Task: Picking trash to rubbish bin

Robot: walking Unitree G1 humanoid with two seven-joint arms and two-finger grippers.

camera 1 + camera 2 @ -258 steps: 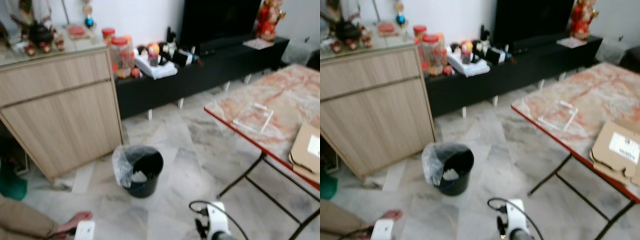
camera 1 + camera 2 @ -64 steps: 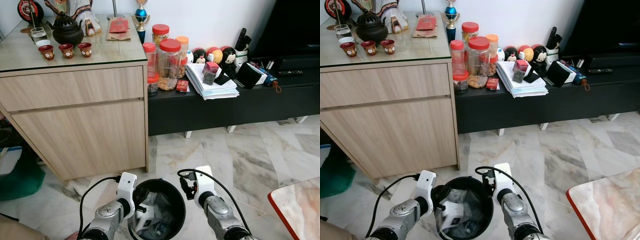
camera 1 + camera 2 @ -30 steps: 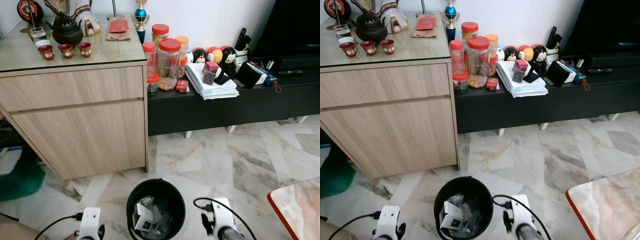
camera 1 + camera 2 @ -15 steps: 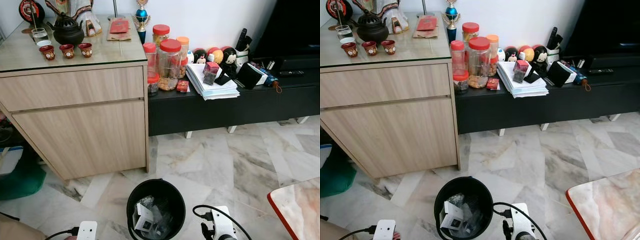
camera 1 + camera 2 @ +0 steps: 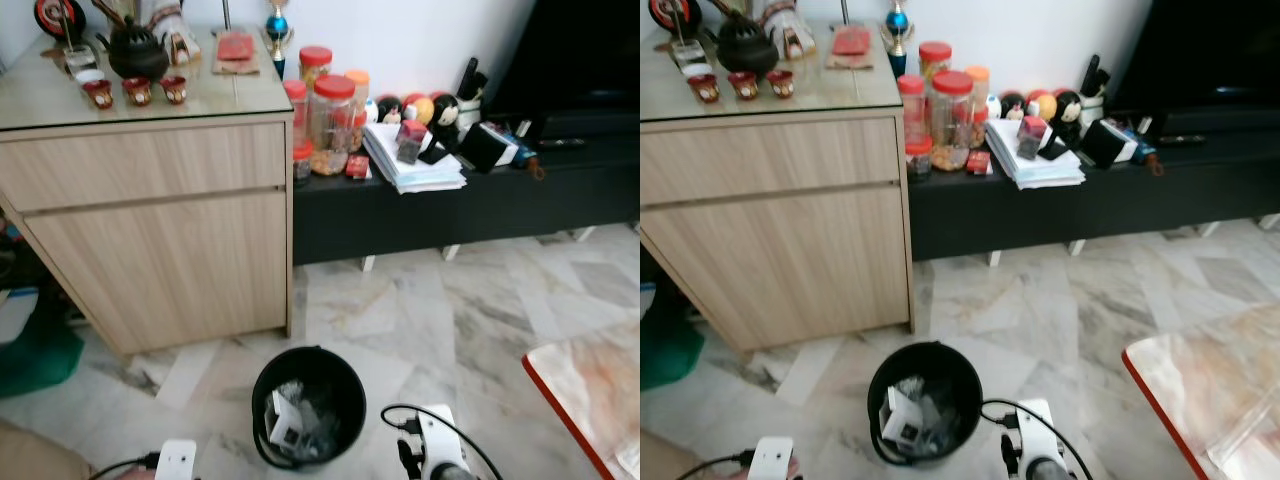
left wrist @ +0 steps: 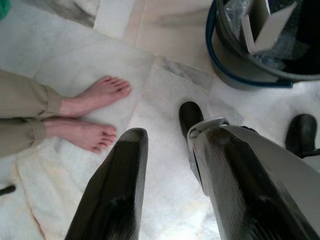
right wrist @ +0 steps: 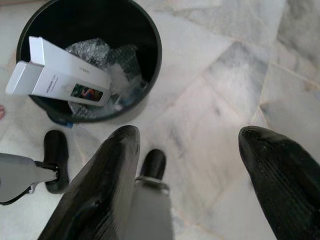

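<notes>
Veined marble floor bears round black bin (crumpled plastic inside); both pincers gape empty.

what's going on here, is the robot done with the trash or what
The robot stands over a black rubbish bin on the marble floor, in front of a wooden cabinet. A white box and crumpled plastic already lie inside the bin. Both arms hang low and hold nothing: the left gripper is open above the floor beside a person's bare feet, and the right gripper is open just beside the bin. It looks as if the trash is in, though more may remain elsewhere.
</notes>
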